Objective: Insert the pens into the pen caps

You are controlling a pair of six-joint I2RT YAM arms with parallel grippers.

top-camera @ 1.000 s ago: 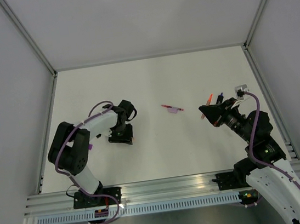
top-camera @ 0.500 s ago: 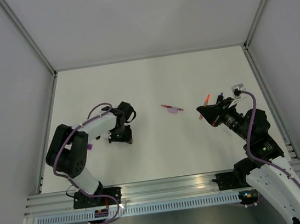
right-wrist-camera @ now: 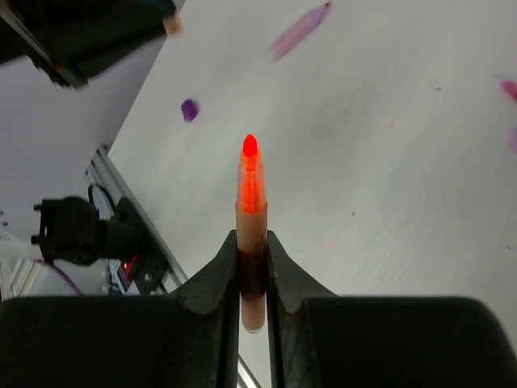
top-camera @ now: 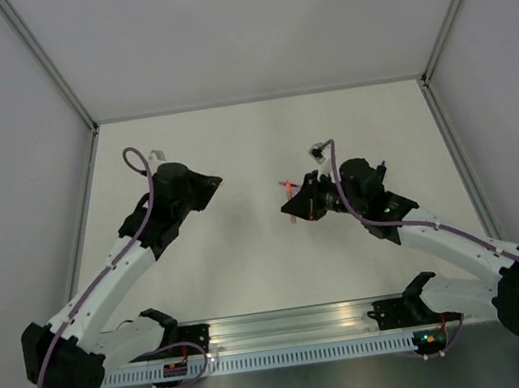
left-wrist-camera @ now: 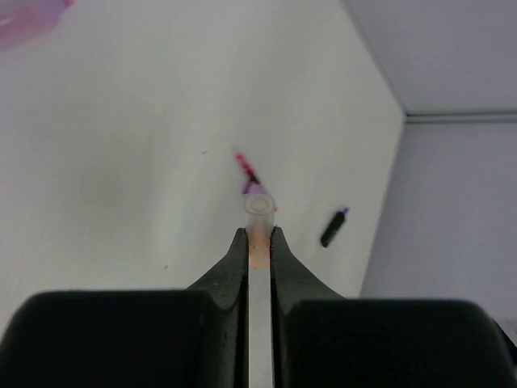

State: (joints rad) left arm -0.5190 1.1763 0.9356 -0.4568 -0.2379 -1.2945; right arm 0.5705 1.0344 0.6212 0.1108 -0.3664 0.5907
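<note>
Clamping: left hand (left-wrist-camera: 258, 236) on orange cap (left-wrist-camera: 258, 212); right hand (right-wrist-camera: 252, 239) on orange pen (right-wrist-camera: 250, 190).

A: Held items?
B: Cap (left-wrist-camera: 258, 206) sits in left gripper (left-wrist-camera: 258, 234), left of centre; pen (right-wrist-camera: 251, 210) sits in right gripper (right-wrist-camera: 252, 238), over centre.
A: On the table (top-camera: 262, 136)?
B: Loose cap (right-wrist-camera: 190, 109) lies toward near-left corner; second pen (left-wrist-camera: 332, 228) lies toward right edge.

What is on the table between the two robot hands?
Nothing. In the top view the white table is bare between the left gripper, pinching a cap, and the right gripper, holding the orange pen.
</note>
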